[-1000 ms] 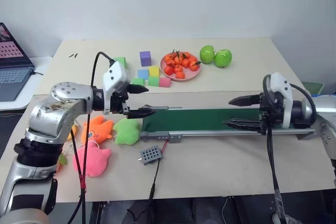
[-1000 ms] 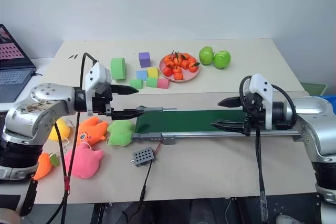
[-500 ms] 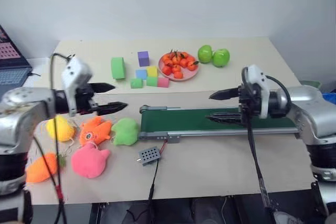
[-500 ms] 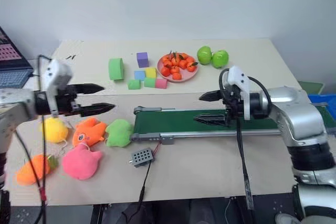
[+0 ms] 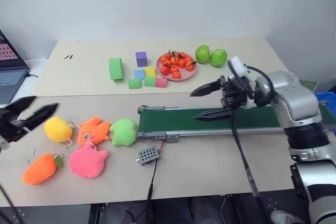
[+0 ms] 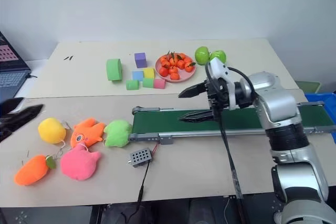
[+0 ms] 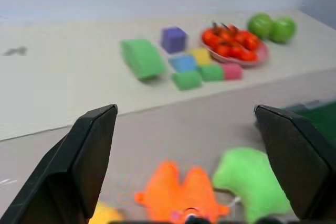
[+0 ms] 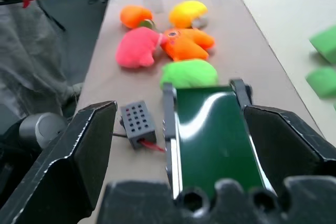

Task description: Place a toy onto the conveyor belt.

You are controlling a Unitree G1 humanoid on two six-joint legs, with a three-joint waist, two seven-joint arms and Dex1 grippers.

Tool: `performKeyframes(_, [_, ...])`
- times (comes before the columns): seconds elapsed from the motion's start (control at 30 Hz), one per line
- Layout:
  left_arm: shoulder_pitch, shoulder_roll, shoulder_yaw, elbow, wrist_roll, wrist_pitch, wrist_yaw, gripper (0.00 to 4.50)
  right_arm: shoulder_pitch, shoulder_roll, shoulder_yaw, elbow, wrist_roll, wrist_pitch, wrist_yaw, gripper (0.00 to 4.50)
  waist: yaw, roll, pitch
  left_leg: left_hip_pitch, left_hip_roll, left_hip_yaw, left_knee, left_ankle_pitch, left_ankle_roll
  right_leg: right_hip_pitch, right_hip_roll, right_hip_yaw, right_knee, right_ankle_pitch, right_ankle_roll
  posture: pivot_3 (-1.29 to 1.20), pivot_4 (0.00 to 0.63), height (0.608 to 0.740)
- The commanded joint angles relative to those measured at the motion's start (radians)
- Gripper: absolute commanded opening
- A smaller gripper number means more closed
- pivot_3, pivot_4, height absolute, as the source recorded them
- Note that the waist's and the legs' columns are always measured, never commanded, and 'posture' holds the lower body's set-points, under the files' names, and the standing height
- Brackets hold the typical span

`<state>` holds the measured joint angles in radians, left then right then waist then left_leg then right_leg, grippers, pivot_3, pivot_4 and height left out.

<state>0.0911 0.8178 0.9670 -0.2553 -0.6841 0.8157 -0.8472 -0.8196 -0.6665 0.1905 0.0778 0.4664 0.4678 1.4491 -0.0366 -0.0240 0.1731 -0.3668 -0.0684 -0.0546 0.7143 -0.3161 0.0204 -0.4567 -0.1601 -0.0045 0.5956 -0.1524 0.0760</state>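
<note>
A round yellow plush (image 5: 58,128), a flat orange finned plush (image 5: 93,131), a lime-green plush (image 5: 125,131) and a pink plush (image 5: 88,160) are lying clustered on the beige tabletop (image 5: 210,161), with a small grey perforated control box (image 5: 148,154) sitting just beside them. Farther back, a pink plate of small oranges (image 5: 175,66) is sitting near two green apples (image 5: 210,55), while a purple foam cube (image 5: 141,59), a green foam cylinder (image 5: 115,68) and small blue, yellow, green and pink foam blocks (image 5: 147,77) are resting beside the plate. A laptop (image 5: 9,66) is standing at the far left edge.
</note>
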Motion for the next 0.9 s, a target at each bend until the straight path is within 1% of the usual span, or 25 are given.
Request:
performKeyframes(0.03, [0.082,-0.051,0.066,0.010,0.022,-0.027,0.050,4.46,-0.032,0.007,0.011,0.027,-0.031,-0.049,0.032,4.50,0.001,0.000,0.000,0.000,-0.001,0.000,0.000,0.000,0.000,0.000,-0.001,0.000,0.000,0.000,0.000,0.00,0.150,0.739])
performKeyframes(0.2, [0.200,-0.188,0.180,0.027,-0.045,0.003,0.133,4.46,-0.085,0.042,0.028,0.107,-0.056,-0.086,0.075,4.50,-0.002,-0.001,-0.001,-0.001,0.000,0.000,0.000,0.000,0.000,-0.001,0.000,-0.001,0.000,0.000,0.000,0.00,0.150,0.739])
performKeyframes(0.37, [0.302,-0.301,0.212,0.079,-0.011,-0.046,0.246,4.46,-0.117,0.070,0.038,0.178,-0.087,-0.126,0.099,4.50,-0.005,-0.002,-0.001,0.001,0.005,0.002,0.000,-0.001,-0.001,-0.001,0.001,-0.003,-0.001,0.001,-0.002,0.00,0.150,0.739])
performKeyframes(0.5, [0.332,-0.369,0.246,0.146,-0.026,-0.100,0.316,4.46,-0.122,0.084,0.037,0.203,-0.104,-0.141,0.109,4.50,-0.002,-0.003,-0.002,0.002,0.005,0.002,0.000,-0.001,-0.001,0.000,0.001,-0.004,-0.001,0.001,-0.002,0.00,0.150,0.739])
performKeyframes(0.6, [0.364,-0.406,0.216,0.133,-0.011,-0.178,0.314,4.46,-0.121,0.085,0.033,0.212,-0.113,-0.148,0.109,4.50,0.001,-0.006,-0.003,0.002,0.006,0.002,0.000,-0.002,-0.001,0.000,0.000,-0.004,-0.001,0.001,-0.002,0.00,0.150,0.739])
performKeyframes(0.7, [0.417,-0.421,0.127,0.137,0.072,-0.305,0.264,4.46,-0.117,0.086,0.030,0.211,-0.118,-0.148,0.104,4.50,0.004,-0.006,-0.004,0.002,0.006,0.002,0.000,-0.002,-0.001,0.000,0.000,-0.004,-0.001,0.001,-0.002,0.00,0.150,0.739])
performKeyframes(0.73, [0.423,-0.431,0.108,0.141,0.070,-0.333,0.241,4.46,-0.115,0.086,0.029,0.210,-0.119,-0.147,0.101,4.50,0.004,-0.006,-0.004,0.002,0.006,0.002,0.000,-0.002,-0.001,0.000,0.000,-0.004,-0.001,0.001,-0.002,0.00,0.150,0.739])
performKeyframes(0.77, [0.424,-0.437,0.099,0.148,0.050,-0.339,0.226,4.46,-0.113,0.086,0.028,0.207,-0.120,-0.145,0.097,4.50,0.005,-0.006,-0.004,0.002,0.006,0.003,0.000,-0.002,-0.001,0.000,0.000,-0.004,-0.001,0.001,-0.003,0.00,0.150,0.739])
performKeyframes(0.87, [0.404,-0.446,0.115,0.171,-0.076,-0.276,0.215,4.46,-0.107,0.084,0.022,0.197,-0.125,-0.139,0.090,4.50,0.005,-0.006,-0.004,0.003,0.007,0.003,0.000,-0.003,-0.001,0.000,0.001,-0.005,-0.002,0.001,-0.003,0.00,0.150,0.739])
performKeyframes(0.9, [0.380,-0.446,0.154,0.193,-0.203,-0.193,0.238,4.46,-0.104,0.076,0.019,0.193,-0.128,-0.137,0.088,4.50,0.005,-0.006,-0.004,0.003,0.007,0.003,0.000,-0.003,-0.001,0.000,0.001,-0.006,-0.001,0.001,-0.003,0.00,0.150,0.739])
